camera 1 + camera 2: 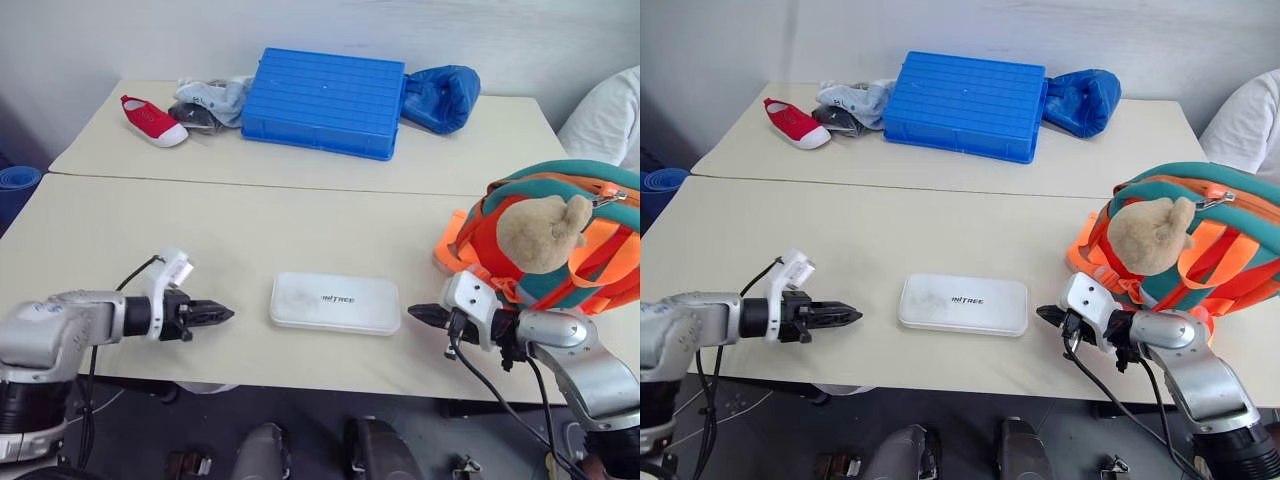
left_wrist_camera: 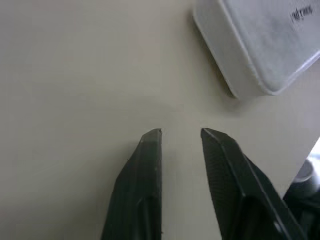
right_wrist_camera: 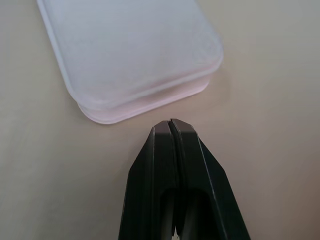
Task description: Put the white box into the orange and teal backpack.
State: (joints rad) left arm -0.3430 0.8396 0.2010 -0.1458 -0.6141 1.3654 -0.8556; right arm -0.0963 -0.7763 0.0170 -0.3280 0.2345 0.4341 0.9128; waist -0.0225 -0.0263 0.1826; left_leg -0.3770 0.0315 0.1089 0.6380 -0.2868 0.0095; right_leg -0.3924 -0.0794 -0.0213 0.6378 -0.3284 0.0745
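The white box lies flat on the beige table, close to its front edge, between my two grippers. My left gripper hovers a short way to the box's left, pointing at it, open with a small gap and nothing between the fingers. My right gripper sits just off the box's right end, shut and empty; the right wrist view shows its tips a little short of the box's corner. The orange and teal backpack, a tan plush bear on its front, stands at the right, behind my right arm.
Along the far table stand a ribbed blue crate, a dark blue bag, a red shoe and some grey cloth. A seam separates the two tabletops. Something white shows at the right edge.
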